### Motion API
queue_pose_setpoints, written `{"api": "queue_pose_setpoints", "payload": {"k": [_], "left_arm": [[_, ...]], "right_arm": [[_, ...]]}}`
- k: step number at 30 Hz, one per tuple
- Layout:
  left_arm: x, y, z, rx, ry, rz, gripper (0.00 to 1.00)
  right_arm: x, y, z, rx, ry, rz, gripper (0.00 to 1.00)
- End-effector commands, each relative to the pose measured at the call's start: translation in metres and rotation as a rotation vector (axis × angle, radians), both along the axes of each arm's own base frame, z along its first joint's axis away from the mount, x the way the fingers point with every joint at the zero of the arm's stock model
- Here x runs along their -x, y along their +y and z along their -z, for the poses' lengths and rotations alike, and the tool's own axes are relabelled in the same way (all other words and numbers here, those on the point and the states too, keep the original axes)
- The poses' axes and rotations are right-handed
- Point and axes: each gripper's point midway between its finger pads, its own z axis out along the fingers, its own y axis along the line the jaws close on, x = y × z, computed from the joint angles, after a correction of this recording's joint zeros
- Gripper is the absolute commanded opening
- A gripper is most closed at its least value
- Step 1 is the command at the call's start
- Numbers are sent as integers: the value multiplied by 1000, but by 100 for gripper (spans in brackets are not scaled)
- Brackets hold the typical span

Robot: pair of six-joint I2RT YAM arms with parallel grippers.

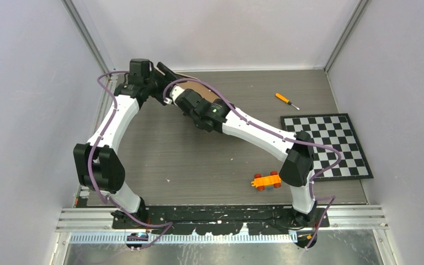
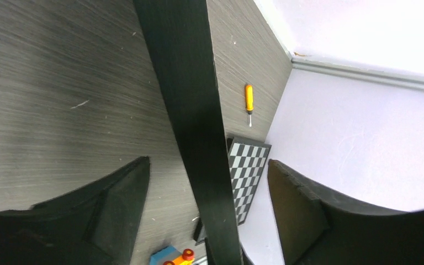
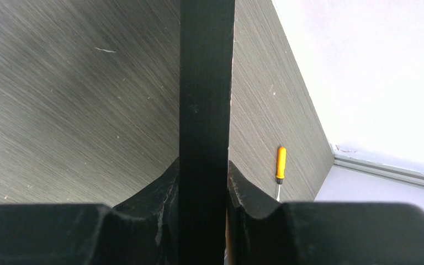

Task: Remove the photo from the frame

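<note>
The frame (image 1: 201,88) is held on edge above the back left of the table, and a bit of its brown back shows between the two arms. My right gripper (image 1: 175,100) is shut on the frame's black edge (image 3: 206,110), both fingers pressed against it (image 3: 204,187). My left gripper (image 1: 164,72) is open, with its jaws wide apart on either side of the same black edge (image 2: 199,127) and not touching it (image 2: 207,165). The photo is hidden in every view.
An orange screwdriver (image 1: 287,101) lies at the back right; it also shows in both wrist views (image 2: 248,102) (image 3: 280,164). A checkerboard mat (image 1: 328,144) lies at the right edge. An orange toy car (image 1: 267,181) sits near the right arm's base. Walls stand close on both sides.
</note>
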Motion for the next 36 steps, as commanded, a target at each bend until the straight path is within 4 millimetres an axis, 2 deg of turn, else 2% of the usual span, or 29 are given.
{"api": "queue_pose_setpoints", "payload": {"k": [1, 3, 5, 10, 14, 17, 20, 22, 24, 26, 29, 33, 36], "left_arm": [[-1, 4, 0, -24, 8, -20, 70], [1, 6, 8, -37, 38, -25, 57], [2, 8, 13, -38, 55, -27, 49], [6, 18, 19, -52, 90, -27, 40], [16, 31, 31, -80, 140, 1, 25], [26, 43, 50, -117, 195, 24, 14], [35, 55, 69, -136, 244, 52, 9], [39, 63, 79, -148, 267, 81, 5], [45, 64, 89, -169, 277, 131, 5], [49, 80, 100, -208, 292, 150, 3], [55, 86, 116, -182, 304, 203, 2], [57, 84, 127, -76, 251, 316, 2], [59, 81, 135, -77, 230, 415, 3]], "right_arm": [[7, 26, -11, -86, -23, -50, 21], [11, 32, -8, -93, -12, -67, 25], [16, 37, -6, -104, 11, -94, 32], [39, 48, -5, -169, 134, -182, 70], [60, 49, -12, -236, 216, -250, 85], [78, 47, -20, -291, 301, -319, 98], [99, 39, -33, -352, 442, -409, 100], [103, 33, -42, -409, 528, -421, 100], [97, 25, -51, -471, 584, -400, 100], [84, 13, -54, -526, 618, -357, 100], [60, -12, -51, -602, 672, -261, 100], [23, -51, -32, -703, 748, -105, 100], [4, -73, -14, -747, 817, -32, 100]]}}
